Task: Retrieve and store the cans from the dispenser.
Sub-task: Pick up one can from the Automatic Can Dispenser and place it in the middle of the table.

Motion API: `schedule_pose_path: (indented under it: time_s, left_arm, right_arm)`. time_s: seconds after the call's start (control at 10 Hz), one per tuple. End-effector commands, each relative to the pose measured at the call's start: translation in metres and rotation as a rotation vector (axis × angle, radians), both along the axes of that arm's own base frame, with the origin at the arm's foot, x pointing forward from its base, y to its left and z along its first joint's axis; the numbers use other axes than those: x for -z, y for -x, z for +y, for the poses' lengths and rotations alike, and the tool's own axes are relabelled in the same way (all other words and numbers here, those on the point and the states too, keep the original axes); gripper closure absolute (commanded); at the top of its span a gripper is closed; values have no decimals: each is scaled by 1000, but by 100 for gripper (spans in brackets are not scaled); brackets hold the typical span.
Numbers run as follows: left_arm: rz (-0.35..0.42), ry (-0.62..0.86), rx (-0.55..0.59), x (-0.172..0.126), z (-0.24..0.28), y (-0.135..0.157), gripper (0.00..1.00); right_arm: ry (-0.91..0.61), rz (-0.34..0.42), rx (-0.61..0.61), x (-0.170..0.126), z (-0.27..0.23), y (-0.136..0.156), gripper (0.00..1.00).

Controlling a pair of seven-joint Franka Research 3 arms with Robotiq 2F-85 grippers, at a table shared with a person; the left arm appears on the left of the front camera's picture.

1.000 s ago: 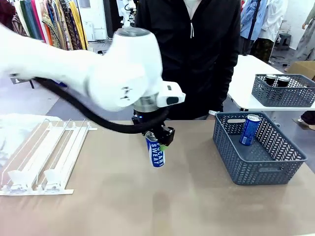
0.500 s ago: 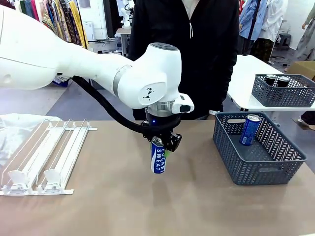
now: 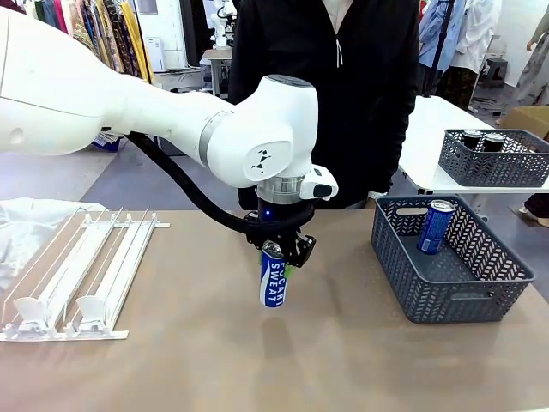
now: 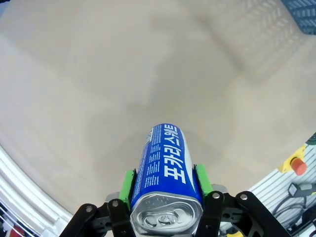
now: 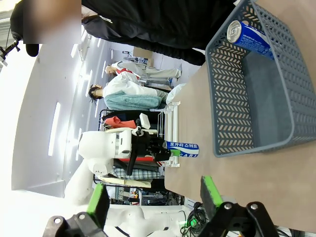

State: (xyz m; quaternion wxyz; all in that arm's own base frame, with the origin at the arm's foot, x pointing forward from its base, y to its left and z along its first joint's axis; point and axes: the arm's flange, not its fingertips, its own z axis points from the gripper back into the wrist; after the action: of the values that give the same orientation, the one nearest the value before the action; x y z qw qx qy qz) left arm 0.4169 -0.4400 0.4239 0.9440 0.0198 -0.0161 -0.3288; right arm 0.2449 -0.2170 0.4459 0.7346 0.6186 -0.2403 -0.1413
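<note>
Item: blue-and-white cylindrical aluminium drink can [image 3: 273, 281], glossy, silver pull-tab top; hangs upright above matte tan tabletop [image 3: 257, 360], centre. Left gripper [image 3: 282, 254] clenched on its upper end, green pads both sides.
Grey plastic lattice basket [image 3: 463, 296] at 3 o'clock of can: holds one slim blue can [image 3: 436, 225], leaning on far wall.
White plastic rail dispenser [image 3: 81, 275], flat, at 9 o'clock, lanes bare.
Right gripper [image 5: 153, 202]: fingers spread apart, grasping nothing.

Tan table [image 3: 257, 360], white dispenser [image 3: 81, 270], grey basket [image 3: 455, 262]
</note>
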Motion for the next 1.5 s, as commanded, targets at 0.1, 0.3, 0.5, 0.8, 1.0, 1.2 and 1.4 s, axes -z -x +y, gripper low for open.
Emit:
schedule_pose_path:
  time_s: [0.1,0.3,0.5,0.8,1.0,1.2,1.4]
  left_arm:
    - [0,0,0,0,0,0,100]
    - [-41,60,18,19,0,-7,100]
    - [-55,43,2,25,3,-9,100]
    - [-54,50,-9,30,5,-12,100]
    - [-50,51,-11,31,5,-12,0]
    - [-54,55,-13,29,7,-12,0]
    - [-73,76,-35,10,21,-7,0]
  right_arm:
    - [2,-29,-3,-1,-1,0,0]
    - [2,-29,-3,-1,-1,0,0]
    - [2,-29,-3,-1,-1,0,0]
    - [2,-29,-3,-1,-1,0,0]
    - [2,-29,-3,-1,-1,0,0]
    - [2,-29,-3,-1,-1,0,0]
    - [2,-29,-3,-1,-1,0,0]
